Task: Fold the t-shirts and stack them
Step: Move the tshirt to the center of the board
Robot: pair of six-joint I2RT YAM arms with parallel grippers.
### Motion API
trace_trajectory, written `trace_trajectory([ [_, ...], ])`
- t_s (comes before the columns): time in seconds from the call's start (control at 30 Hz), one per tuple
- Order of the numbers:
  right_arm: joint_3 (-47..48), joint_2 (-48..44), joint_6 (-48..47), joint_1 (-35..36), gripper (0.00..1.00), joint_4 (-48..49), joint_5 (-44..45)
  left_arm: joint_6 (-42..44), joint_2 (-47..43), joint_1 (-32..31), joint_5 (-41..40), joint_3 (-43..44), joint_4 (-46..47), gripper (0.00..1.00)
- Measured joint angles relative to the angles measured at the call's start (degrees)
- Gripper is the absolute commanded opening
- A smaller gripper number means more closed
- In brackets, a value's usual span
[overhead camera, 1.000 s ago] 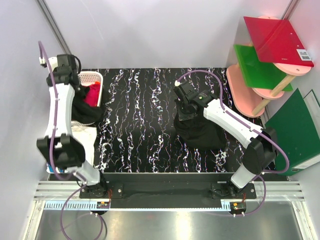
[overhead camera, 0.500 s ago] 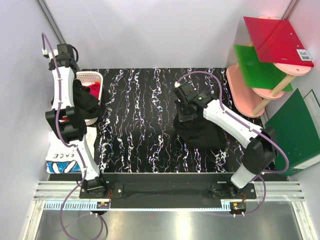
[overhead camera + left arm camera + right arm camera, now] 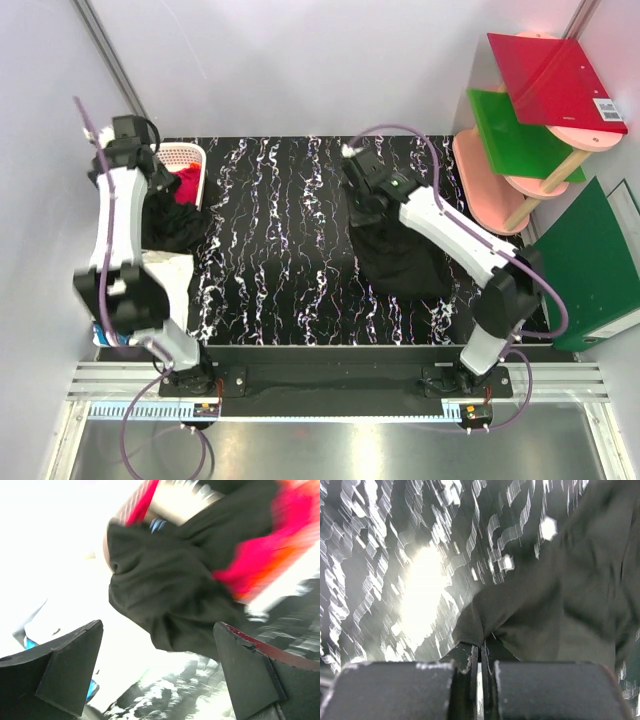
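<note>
Black t-shirt (image 3: 555,610) edge clamped in right tool (image 3: 481,652), cloth spread beyond (left tool (image 3: 157,630) apart).

Black marbled table (image 3: 290,230) carries a black t-shirt (image 3: 402,270), a white basket (image 3: 182,149) and a white t-shirt (image 3: 172,278)

Left arm (image 3: 112,215), right arm (image 3: 450,235) — white link shells, black joint housings, purple cables (image 3: 123,440) running along each. Left gripper (image 3: 156,645) fingers (image 3: 65,665) black, wedge-shaped — one red-edged.
</note>
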Motion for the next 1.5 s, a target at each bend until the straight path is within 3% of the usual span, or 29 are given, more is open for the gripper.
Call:
trace_trajectory([
  [0.2, 26.8, 16.3, -3.1, 0.0, 0.0, -0.4, -0.7, -0.7, -19.7, -5.4, -0.2, 0.7, 2.7, 0.99],
  [0.33, 49.0, 28.0, -3.5, 0.0, 0.0, -2.2, -4.4, -1.7, -22.5, -5.2, 0.0, 0.5, 1.5, 0.99],
  [0.47, 56.2, 29.9, -3.5, 0.7, 0.0, -2.8, -11.2, -2.6, -21.1, -6.6, 4.5, -5.1, 0.7, 0.99],
  [0.77, 61.4, 27.6, -5.8, 12.9, 0.0, -3.1, -17.0, -2.7, -15.5, -12.0, 11.3, -12.6, -1.9, 0.99],
  [0.93, 58.4, 18.3, -10.3, 15.3, 0.0, -2.3, -5.6, -2.3, -10.9, -16.4, 12.3, -10.6, -2.4, 0.99],
  [1.03, 50.1, 9.3, -12.9, 11.7, 0.0, -1.5, 5.2, -2.3, -7.9, -18.6, 12.5, -8.5, -2.6, 0.99],
  [1.27, 32.8, -7.1, -18.7, -11.1, 0.0, -0.5, 24.5, -2.3, -4.7, -22.6, 12.6, -6.8, -2.8, 0.99],
  [1.5, 29.8, -15.4, -30.6, -13.6, 0.0, 6.9, 35.1, -1.8, -3.5, -24.2, 12.6, -6.7, -3.4, 0.99],
])
